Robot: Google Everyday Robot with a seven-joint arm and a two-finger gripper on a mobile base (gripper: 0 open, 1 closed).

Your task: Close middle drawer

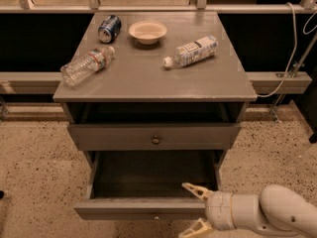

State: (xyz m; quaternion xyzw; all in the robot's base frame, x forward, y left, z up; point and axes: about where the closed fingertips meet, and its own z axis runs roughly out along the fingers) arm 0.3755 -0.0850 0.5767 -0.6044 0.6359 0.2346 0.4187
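The middle drawer (138,208) is pulled far out at the bottom of the grey cabinet. Its deep dark box is open to view, and a small knob (156,216) sits on its low front. Above it, the taller-fronted drawer (114,137) with a clearer knob (155,139) sits nearly shut. My gripper (195,209) comes in from the lower right on a white arm (267,214). It is open. One finger (194,189) lies over the right end of the drawer's front edge, and the other is below the front. It holds nothing.
On the cabinet top (148,81) lie a blue can (109,28), a beige bowl (147,31), a clear bottle (86,65) and a white-labelled bottle (192,50). A cable (290,58) hangs at the right. Speckled floor (34,172) surrounds the cabinet.
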